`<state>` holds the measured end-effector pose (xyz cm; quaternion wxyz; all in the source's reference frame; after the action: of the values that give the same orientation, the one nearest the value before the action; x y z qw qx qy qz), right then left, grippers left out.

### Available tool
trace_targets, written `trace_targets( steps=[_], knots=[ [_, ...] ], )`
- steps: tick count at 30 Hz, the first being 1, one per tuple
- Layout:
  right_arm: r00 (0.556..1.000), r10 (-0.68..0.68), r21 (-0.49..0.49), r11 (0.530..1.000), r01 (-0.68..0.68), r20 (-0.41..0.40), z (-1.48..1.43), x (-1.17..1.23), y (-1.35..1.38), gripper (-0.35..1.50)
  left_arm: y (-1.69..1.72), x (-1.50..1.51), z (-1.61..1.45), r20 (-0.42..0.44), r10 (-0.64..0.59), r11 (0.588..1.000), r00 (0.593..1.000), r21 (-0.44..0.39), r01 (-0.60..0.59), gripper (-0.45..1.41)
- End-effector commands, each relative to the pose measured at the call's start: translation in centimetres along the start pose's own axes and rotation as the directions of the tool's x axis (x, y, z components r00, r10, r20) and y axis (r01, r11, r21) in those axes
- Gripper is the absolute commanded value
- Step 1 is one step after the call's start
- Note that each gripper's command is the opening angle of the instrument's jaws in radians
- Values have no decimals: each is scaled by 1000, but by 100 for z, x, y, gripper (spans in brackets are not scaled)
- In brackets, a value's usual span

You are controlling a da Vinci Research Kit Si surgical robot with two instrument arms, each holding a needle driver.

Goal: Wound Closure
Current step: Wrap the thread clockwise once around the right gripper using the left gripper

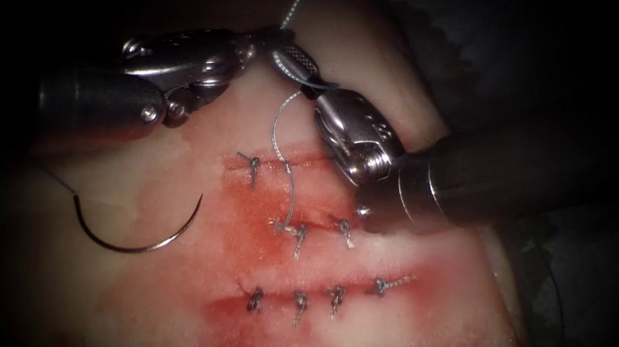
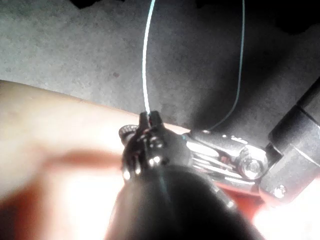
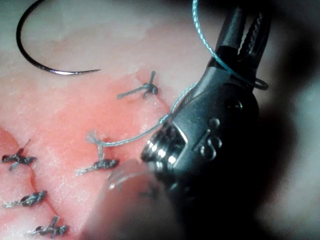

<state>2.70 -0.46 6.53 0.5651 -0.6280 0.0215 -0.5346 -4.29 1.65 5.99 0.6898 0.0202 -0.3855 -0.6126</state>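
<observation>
The left tool (image 1: 262, 39) comes in from the left above the tissue (image 1: 179, 187), jaws shut on the thread (image 1: 296, 4) that rises out of view; the same grip shows in the left wrist view (image 2: 150, 118). The right tool (image 1: 293, 56) points up and left beside it, jaws slightly open (image 3: 244, 31) and holding nothing. Thread (image 3: 235, 72) is looped around its jaws and runs down (image 1: 276, 125) to a stitch (image 1: 292, 230) at the cut. The curved needle (image 1: 140, 245) lies free on the tissue left of the cut, not in the tissue; it also shows in the right wrist view (image 3: 40, 65).
Several knotted stitches with short cut ends sit along the cuts (image 1: 252, 166) (image 1: 336, 295), with more in the right wrist view (image 3: 147, 90). Red fluid (image 1: 250, 213) stains the tissue around them. The right tool's dark shaft (image 1: 510, 178) lies over the tissue's right edge.
</observation>
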Motion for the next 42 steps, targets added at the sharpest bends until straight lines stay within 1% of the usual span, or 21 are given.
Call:
trace_targets(
  steps=[1, 6, 8, 9, 10, 11, 12, 15, 16, 20, 22, 24, 25, 27, 31, 33, 35, 37, 38, 40, 42],
  knots=[
    [1000, 17, -9, 1000, -17, 9, 2, 0, 4, 31, 12, 0, 10, -21, 4, 999, 1000, -35, -4, -45],
    [1000, 27, -76, 997, -26, 12, -6, -7, 4, 31, 42, 4, 10, -26, 7, 998, 1000, -67, -8, -45],
    [1000, 7, -133, 991, -7, -3, -9, -4, 6, 14, 48, 7, 14, -28, 2, 996, 1000, -91, -5, -45],
    [1000, -6, -164, 987, 4, -10, -10, -4, 7, 16, 50, 9, 16, -25, 1, 996, 1000, -95, -3, -45],
    [999, -29, -203, 979, 24, -22, -11, -2, 8, 29, 51, 12, 18, -31, 0, 997, 1000, -83, -3, -45],
    [999, -45, -247, 968, 37, -27, -8, 0, 11, 54, 52, 20, 21, -58, -21, 999, 998, -36, 19, -45],
    [998, -50, -279, 960, 40, -27, -3, 3, 13, 51, 52, 29, 23, -82, -16, 999, 997, -29, 14, -45],
    [998, -61, -281, 958, 51, -29, 1, 7, 15, 44, 50, 38, 25, -111, -25, 999, 994, -31, 22, -45],
    [997, -64, -278, 959, 53, -30, 2, 8, 15, 49, 49, 40, 25, -120, -24, 999, 993, -29, 21, -45],
    [994, -100, -275, 958, 86, -38, 2, 8, 12, 44, 48, 49, 27, -158, -33, 999, 987, -34, 28, -45],
    [994, -107, -274, 957, 93, -37, 4, 7, 10, 27, 48, 54, 27, -161, -35, 999, 986, -28, 31, -45],
    [989, -140, -278, 953, 124, -42, 5, 7, 8, 26, 48, 54, 26, -162, -40, 999, 986, -28, 36, -45],
    [989, -139, -288, 950, 121, -42, 4, 6, 8, 27, 48, 51, 26, -164, -47, 999, 985, -28, 43, -45],
    [987, -152, -320, 938, 129, -45, 0, 4, 7, 76, 48, 45, 24, -169, -53, 998, 984, -25, 50, -45],
    [979, -199, -341, 924, 171, -46, 1, 1, 5, 81, 49, 47, 19, -186, -74, 997, 980, -26, 70, -45],
    [974, -222, -361, 913, 193, -43, 5, 3, 6, 76, 48, 53, 22, -194, -72, 997, 978, -16, 70, -45],
    [972, -230, -382, 903, 198, -40, 7, 4, 8, 61, 46, 58, 25, -193, -76, 997, 978, -13, 75, -45],
    [969, -246, -415, 885, 210, -36, 11, 6, 11, 61, 41, 62, 31, -192, -73, 997, 979, -11, 73, -45],
    [970, -239, -427, 881, 202, -35, 13, 6, 13, 34, 39, 63, 32, -191, -73, 997, 979, -11, 72, -45],
    [970, -239, -443, 874, 200, -33, 17, 6, 15, 15, 35, 67, 35, -191, -72, 997, 979, -7, 72, -45],
    [974, -224, -461, 868, 184, -33, 20, 6, 17, -23, 33, 70, 37, -193, -69, 998, 979, 0, 70, -45]
  ],
)
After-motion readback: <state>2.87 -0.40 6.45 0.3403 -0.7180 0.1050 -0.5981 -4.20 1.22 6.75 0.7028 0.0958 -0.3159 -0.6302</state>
